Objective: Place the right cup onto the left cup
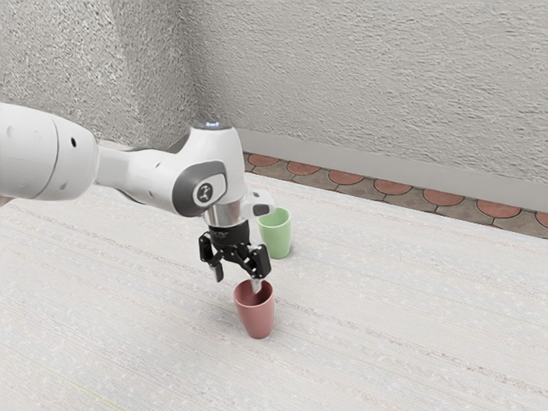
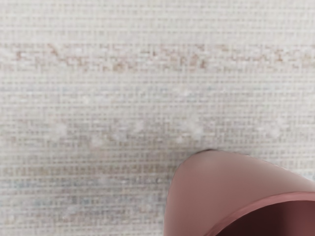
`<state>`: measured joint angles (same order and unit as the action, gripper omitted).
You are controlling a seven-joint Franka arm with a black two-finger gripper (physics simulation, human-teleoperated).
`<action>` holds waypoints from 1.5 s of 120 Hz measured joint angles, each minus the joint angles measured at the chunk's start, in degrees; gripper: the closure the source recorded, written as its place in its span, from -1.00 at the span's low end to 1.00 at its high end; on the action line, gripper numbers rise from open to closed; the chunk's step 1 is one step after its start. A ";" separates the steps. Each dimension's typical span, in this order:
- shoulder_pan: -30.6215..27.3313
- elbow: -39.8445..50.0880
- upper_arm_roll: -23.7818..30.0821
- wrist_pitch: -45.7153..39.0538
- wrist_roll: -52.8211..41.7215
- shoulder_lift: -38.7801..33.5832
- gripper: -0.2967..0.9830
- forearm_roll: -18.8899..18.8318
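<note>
- My gripper [image 1: 238, 283] stands with its fingers well parted, gripping nothing; in the exterior view one fingertip overlaps the mouth of the red cup [image 1: 256, 320], though I can't tell whether it is inside.
- The red cup stands upright on the bench [image 1: 385, 334]. I take it for the right cup, and picking it up looks like the step in hand.
- The wrist view puts it off to one side of my hand, so I'd centre before going lower.
- For a rim hold, I want one finger inside and the other outside the same wall; coming down on the lip could tip the cup.
- I'd close gently, then lift straight up.
- Beyond, the green cup [image 1: 276, 236] stands upright, mouth open; I'd raise the red one clear of its rim before crossing over.
</note>
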<state>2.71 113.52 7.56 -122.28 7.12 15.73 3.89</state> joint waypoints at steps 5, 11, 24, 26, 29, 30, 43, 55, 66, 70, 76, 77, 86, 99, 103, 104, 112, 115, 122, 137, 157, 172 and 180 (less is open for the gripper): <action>0.02 -0.07 0.00 -0.11 0.05 0.29 -0.54 -0.01; 0.07 -0.10 0.00 -0.22 0.12 0.43 -0.54 -0.01; 0.17 0.13 0.00 -0.41 0.26 0.30 -0.54 0.04; 0.17 0.19 0.00 -0.43 0.28 0.24 -0.54 0.06; 0.18 0.30 0.00 -0.46 0.31 0.17 -0.54 0.09; 0.18 0.33 0.00 -0.46 0.32 0.15 -0.54 0.10; 0.18 0.75 0.00 -0.55 0.44 0.02 -0.54 0.21; 0.18 1.17 0.00 -0.60 0.54 -0.03 -0.53 0.28; 0.18 1.42 0.00 -0.62 0.61 0.13 -0.50 0.33; 0.18 1.48 0.00 -0.63 0.64 0.28 -0.48 0.35; 0.18 1.52 0.00 -0.66 0.70 0.46 -0.43 0.38; 0.18 1.52 0.00 -0.66 0.71 0.49 -0.42 0.38; 0.18 1.54 0.00 -0.72 0.80 0.62 -0.34 0.40; 0.40 1.55 0.00 -0.78 0.93 0.74 -0.22 0.42; 0.50 1.55 0.00 -0.79 0.96 0.78 -0.17 0.42; 0.52 1.55 0.00 -0.79 0.97 0.79 -0.16 0.42; 0.60 1.55 0.00 -0.81 1.08 0.81 -0.07 0.45; 0.61 1.55 0.00 -0.81 1.15 0.82 -0.03 0.45; 0.62 1.55 0.00 -0.82 1.28 0.80 0.07 0.44; 0.62 1.53 0.00 -0.84 1.52 0.76 0.27 0.44; 0.78 1.40 0.00 -0.83 1.77 0.75 0.51 0.41; 0.97 1.38 0.00 -0.81 1.92 0.51 0.60 0.36; 1.11 1.40 0.00 -0.80 1.98 0.26 0.63 0.24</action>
<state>3.82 114.92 7.56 -123.08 9.10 15.99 4.12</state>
